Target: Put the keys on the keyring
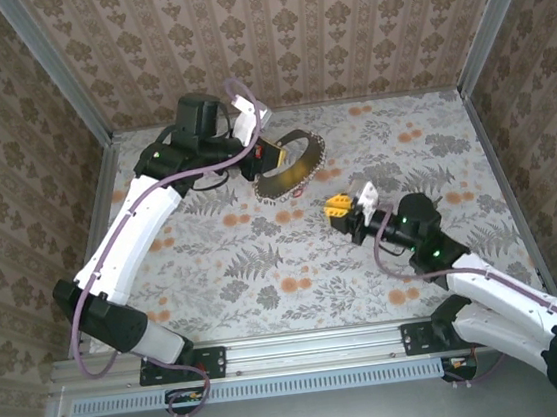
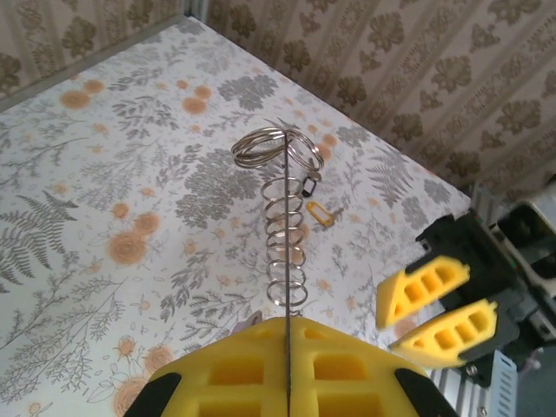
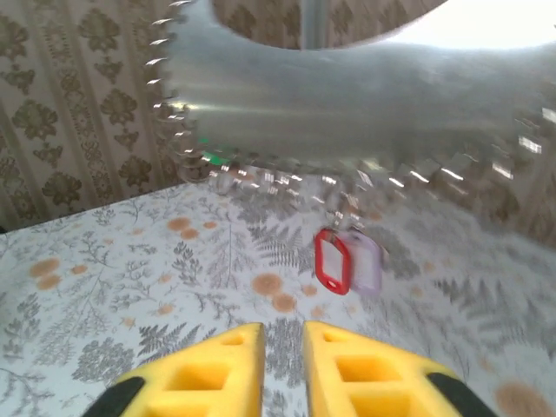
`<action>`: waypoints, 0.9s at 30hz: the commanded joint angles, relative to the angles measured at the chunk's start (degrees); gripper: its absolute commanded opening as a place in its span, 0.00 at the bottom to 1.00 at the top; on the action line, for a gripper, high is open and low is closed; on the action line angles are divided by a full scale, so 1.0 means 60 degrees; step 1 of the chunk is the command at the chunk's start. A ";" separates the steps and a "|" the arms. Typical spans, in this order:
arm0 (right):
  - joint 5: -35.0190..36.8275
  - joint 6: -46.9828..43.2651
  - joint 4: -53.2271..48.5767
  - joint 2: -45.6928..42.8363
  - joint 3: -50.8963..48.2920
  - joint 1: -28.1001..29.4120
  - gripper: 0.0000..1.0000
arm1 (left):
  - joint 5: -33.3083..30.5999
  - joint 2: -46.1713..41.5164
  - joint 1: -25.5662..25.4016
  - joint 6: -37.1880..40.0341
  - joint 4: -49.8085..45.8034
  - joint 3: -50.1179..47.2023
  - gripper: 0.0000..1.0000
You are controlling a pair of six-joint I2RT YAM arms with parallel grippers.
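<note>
Straight ahead of right gripper (image 3: 283,334): red key tag (image 3: 332,261) & pale tag (image 3: 367,263) hang in the path, disc (image 3: 347,95) blocks overhead. Worktop (image 3: 130,287) ahead-left is free. Passage under disc rim is low.

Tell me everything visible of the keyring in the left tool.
The keyring looks like a thin, shiny metal ring, edged with wire coils along its curve. The left tool is shut on one edge and holds it clear of the flowered table, near the back wall. A red key appears to hang beneath the coiled rim.
</note>
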 commanded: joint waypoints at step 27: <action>0.3363 -0.1541 0.6144 0.3049 -0.0145 0.1797 0.20 | 0.1280 -0.0349 -0.0247 0.0768 -0.0489 0.1297 0.00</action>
